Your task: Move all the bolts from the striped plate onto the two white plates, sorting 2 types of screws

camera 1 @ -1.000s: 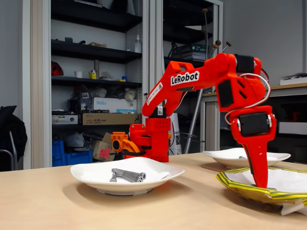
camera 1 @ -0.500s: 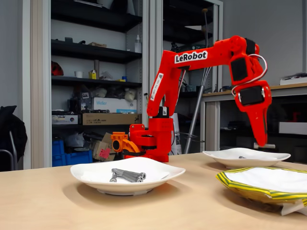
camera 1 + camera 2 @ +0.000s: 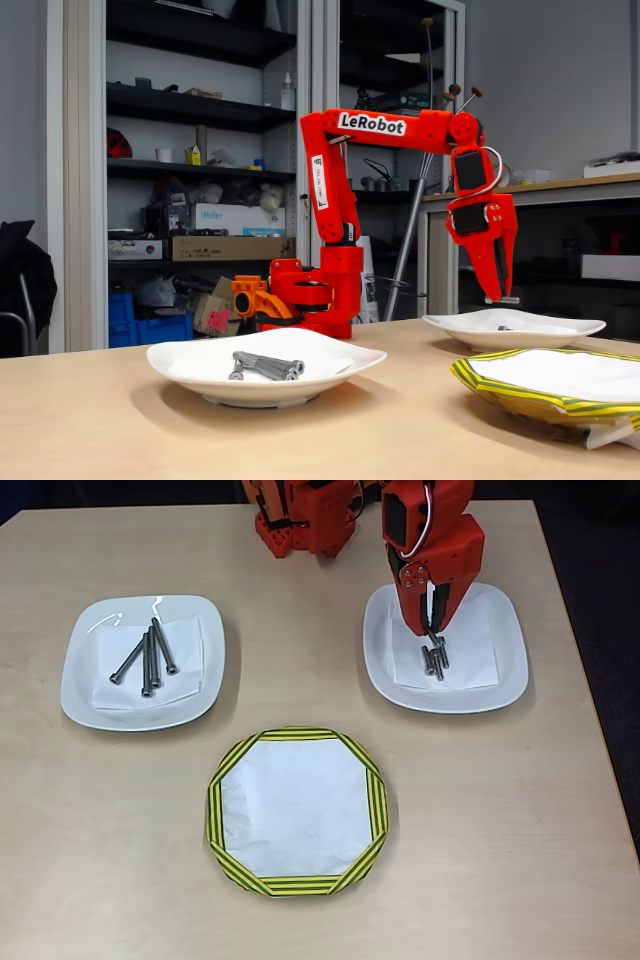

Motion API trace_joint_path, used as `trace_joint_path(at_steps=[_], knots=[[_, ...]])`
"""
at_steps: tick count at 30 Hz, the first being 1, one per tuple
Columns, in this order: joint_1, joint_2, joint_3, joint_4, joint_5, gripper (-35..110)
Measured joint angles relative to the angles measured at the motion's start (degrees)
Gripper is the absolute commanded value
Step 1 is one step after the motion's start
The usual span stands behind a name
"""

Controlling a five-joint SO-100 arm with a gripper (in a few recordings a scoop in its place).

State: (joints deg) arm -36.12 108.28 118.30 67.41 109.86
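Note:
My red gripper [image 3: 500,294] hangs just above the white plate [image 3: 560,335] at the right, jaws shut on a short bolt [image 3: 503,299] held crosswise at the tips. Seen from overhead, the gripper [image 3: 433,633] sits over this white plate [image 3: 505,680], above short bolts [image 3: 435,661] lying on a paper napkin. The other white plate [image 3: 80,690], at the left, carries several long bolts [image 3: 148,660], also seen in the fixed view [image 3: 266,366]. The striped plate [image 3: 295,735] lies at front centre; its white inside shows no bolts.
The arm's red base [image 3: 300,515] stands at the table's far edge between the two white plates. Bare tabletop [image 3: 500,830] surrounds the striped plate. Shelves and a desk stand behind the table in the fixed view.
The gripper rose out of the striped plate with a short bolt in its tips and swung back over the right white plate, lowering toward it.

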Motion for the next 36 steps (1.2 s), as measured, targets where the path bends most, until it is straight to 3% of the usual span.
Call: trace_joint_path(at_steps=[11,26,36], knots=[[-0.70,7.29,8.26,-10.72,2.46,10],[16.35,29.18,32.08,-30.15,-17.31,0],[24.70,42.10,53.96,-45.70,-18.54,0]])
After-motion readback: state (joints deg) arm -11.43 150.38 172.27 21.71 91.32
